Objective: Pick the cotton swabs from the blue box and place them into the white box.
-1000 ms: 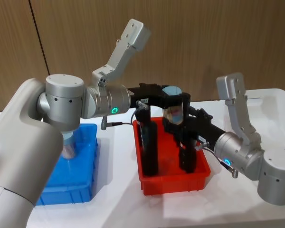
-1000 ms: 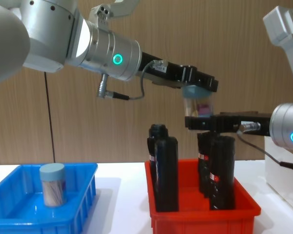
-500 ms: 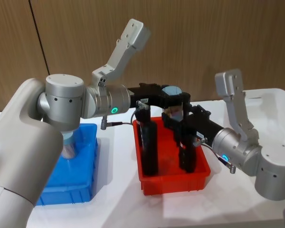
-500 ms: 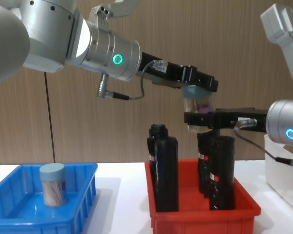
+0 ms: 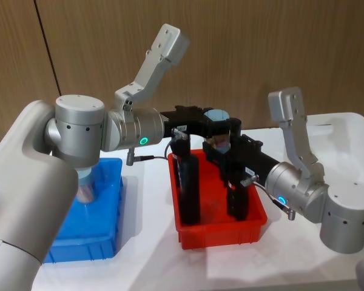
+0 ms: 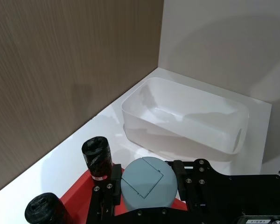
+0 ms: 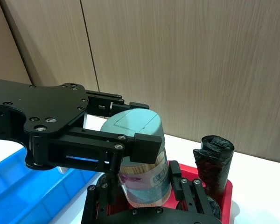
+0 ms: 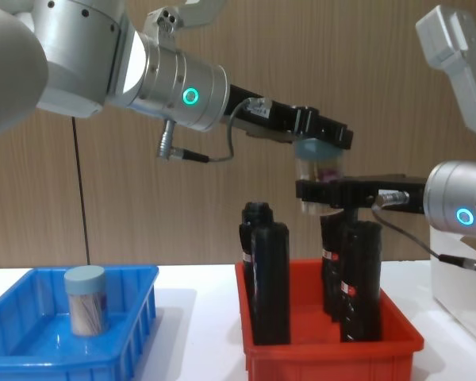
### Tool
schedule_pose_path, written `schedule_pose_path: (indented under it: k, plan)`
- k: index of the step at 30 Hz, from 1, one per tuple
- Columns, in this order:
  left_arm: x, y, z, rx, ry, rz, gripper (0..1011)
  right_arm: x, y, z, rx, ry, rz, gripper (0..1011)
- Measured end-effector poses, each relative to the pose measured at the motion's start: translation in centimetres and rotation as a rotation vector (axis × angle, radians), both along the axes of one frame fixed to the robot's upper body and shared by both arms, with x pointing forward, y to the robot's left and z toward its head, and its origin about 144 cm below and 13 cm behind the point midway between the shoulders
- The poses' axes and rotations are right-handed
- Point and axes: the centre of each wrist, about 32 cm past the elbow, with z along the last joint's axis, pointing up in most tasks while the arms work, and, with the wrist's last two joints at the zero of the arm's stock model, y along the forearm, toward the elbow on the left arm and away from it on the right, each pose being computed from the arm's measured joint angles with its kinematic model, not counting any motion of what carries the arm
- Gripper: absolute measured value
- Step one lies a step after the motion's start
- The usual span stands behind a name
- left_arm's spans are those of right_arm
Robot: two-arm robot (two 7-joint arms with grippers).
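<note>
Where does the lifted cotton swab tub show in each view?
Head: tub at centre, in the left gripper, above the red bin.
Left wrist: tub bottom centre.
Right wrist: tub lower centre.
Chest: tub upper right of centre.
Shared landmark: black bottles below it.

the bottle bin (image 5: 221,233) stands mid-worktop (image 5: 151,267), with bottles upright along its left side (image 8: 270,278) and its right side (image 8: 357,278). left of the bottle bin, just apart, sits the blue box (image 5: 91,245), and one cotton swab tub (image 8: 86,300) stands in it. right of the bottle bin and farther back is the white box (image 5: 343,130). above the bottle bin's right-hand bottles hangs another cotton swab tub (image 8: 320,171). the left gripper (image 8: 321,143) clamps its top from the left, and the right gripper (image 8: 321,193) sits at its lower part from the right.
</note>
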Motion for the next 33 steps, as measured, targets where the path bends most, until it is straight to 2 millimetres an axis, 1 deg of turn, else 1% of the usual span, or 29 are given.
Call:
schedule_pose_path:
  k: [4,5,9,10,11,13,14,15,16,33]
  plan:
    - [0.0,0.0,0.0,0.0,0.0,0.0,671,0.05,0.04,-0.02,0.002,0.001,0.0,665]
    - [0.0,-0.02,0.0,0.0,0.0,-0.001,691,0.09,0.06,0.0,0.003,0.001,-0.002,665]
    - [-0.01,-0.05,-0.01,0.0,0.001,-0.003,788,0.14,0.09,0.04,0.006,0.0,-0.004,664]
    - [-0.01,-0.04,-0.01,0.0,0.001,-0.003,844,0.15,0.09,0.05,0.006,-0.001,-0.005,664]
    - [-0.01,-0.04,-0.01,0.0,0.001,-0.003,844,0.17,0.1,0.07,0.007,-0.002,-0.005,664]
    - [-0.01,-0.04,-0.01,0.0,0.001,-0.003,898,0.18,0.1,0.08,0.007,-0.003,-0.005,664]
    - [-0.01,-0.03,-0.01,0.0,0.001,-0.003,945,0.18,0.1,0.08,0.008,-0.003,-0.005,664]
    - [-0.01,-0.04,-0.01,0.0,0.001,-0.003,958,0.19,0.11,0.1,0.008,-0.004,-0.005,664]
    - [-0.01,-0.03,-0.01,0.0,0.001,-0.003,1003,0.2,0.12,0.11,0.008,-0.005,-0.005,664]
    - [0.0,-0.01,-0.01,-0.001,0.001,-0.002,1004,0.26,0.02,0.12,0.016,-0.011,-0.019,661]
